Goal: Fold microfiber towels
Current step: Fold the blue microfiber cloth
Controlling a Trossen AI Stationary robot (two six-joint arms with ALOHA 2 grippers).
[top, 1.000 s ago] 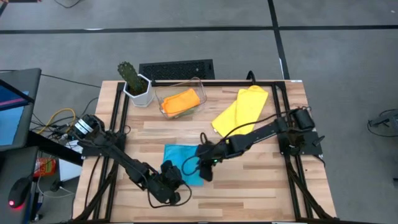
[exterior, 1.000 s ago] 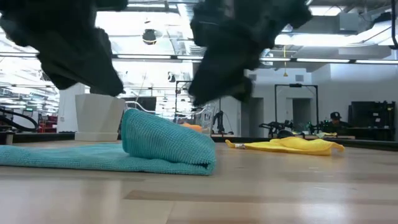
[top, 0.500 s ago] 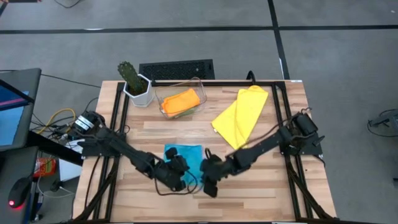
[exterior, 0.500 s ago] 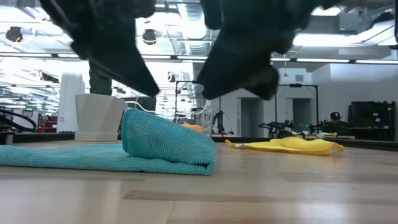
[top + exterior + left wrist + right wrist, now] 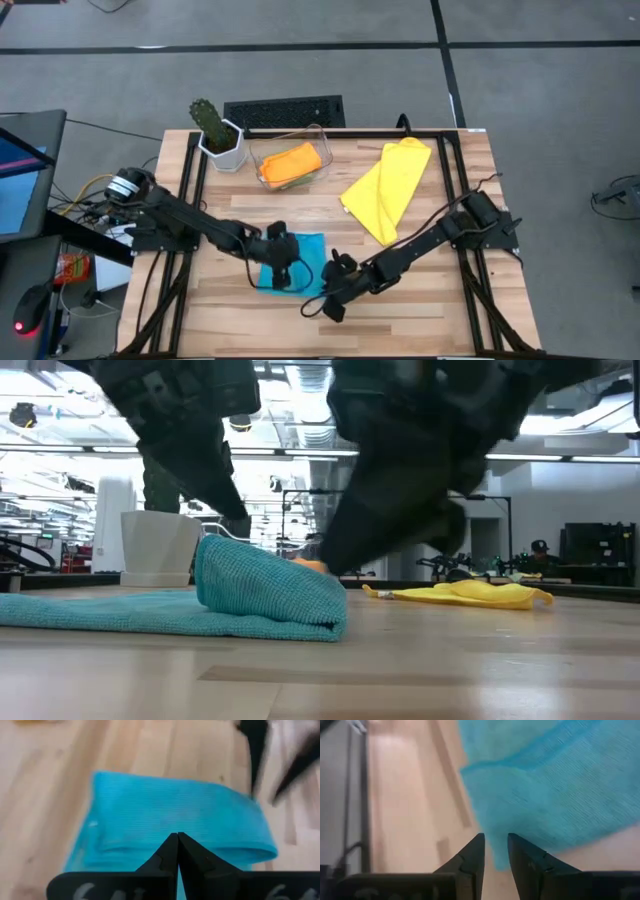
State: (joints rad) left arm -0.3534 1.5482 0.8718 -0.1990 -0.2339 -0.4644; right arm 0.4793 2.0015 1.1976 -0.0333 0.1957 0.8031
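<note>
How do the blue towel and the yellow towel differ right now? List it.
The blue towel lies at the table's front middle as a compact folded rectangle; the yellow towel lies toward the back right as a longer, looser diagonal shape. The left gripper, shut, and right gripper, slightly open, are at the blue towel; none is near the yellow. Both rest on the wooden table.

Even overhead lighting; the pale wooden slatted table top carries only soft shadows under the arms. In the low view, bright ceiling strip lights glare (both dark arms read as silhouettes). Wrist views are blurred: the light blue ribbed microfiber towel is soft, its background smeared.
</note>
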